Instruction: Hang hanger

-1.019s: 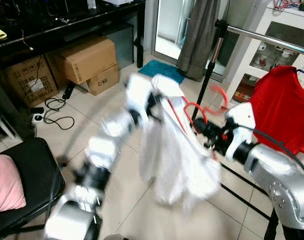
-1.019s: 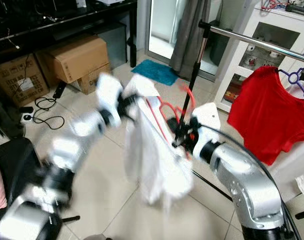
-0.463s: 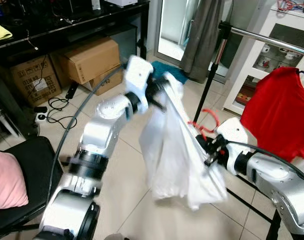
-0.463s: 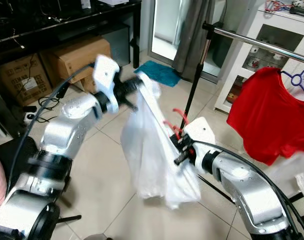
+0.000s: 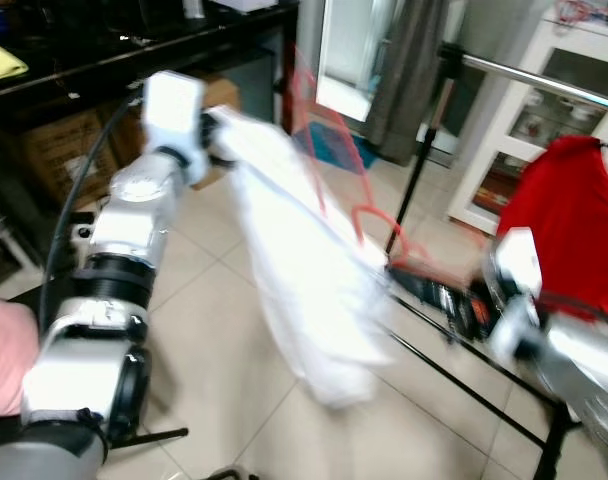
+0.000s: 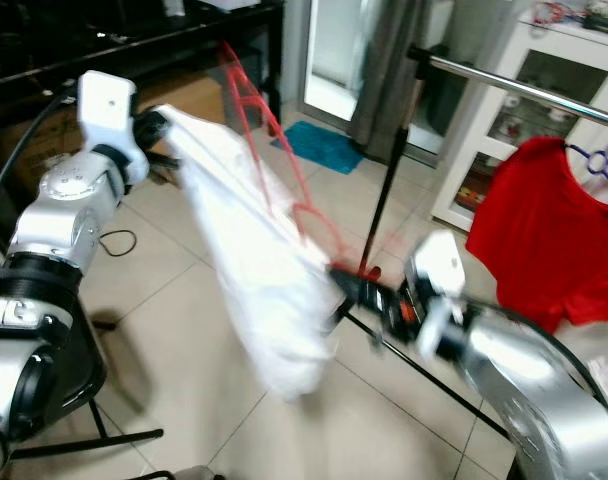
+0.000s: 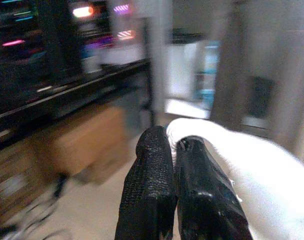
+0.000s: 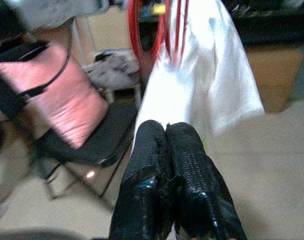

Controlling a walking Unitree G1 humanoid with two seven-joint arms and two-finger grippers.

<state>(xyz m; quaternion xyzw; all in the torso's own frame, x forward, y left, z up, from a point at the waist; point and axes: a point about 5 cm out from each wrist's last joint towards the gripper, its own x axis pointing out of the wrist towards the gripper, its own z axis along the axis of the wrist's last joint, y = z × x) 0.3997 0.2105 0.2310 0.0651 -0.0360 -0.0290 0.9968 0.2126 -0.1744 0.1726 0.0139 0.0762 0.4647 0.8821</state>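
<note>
The red hanger (image 6: 284, 175) with its white shirt (image 6: 254, 270) stretches between both grippers, jaws closed on it, left gripper (image 7: 179, 165) high, right gripper (image 6: 349, 290) nearer the rail (image 6: 524, 88), up to the right.

Red shirt (image 5: 564, 225) hung on clothes rail (image 5: 544, 78), beyond right pincer. Grey curtain (image 5: 404, 70) and teal mat (image 6: 319, 145) farther off. Cardboard boxes (image 6: 189, 95) under dark desk (image 5: 134, 45), behind left pincer. Pink cushion (image 8: 67, 100) on black chair (image 8: 97, 137). Tiled floor (image 5: 214, 370).

no legible text or labels
</note>
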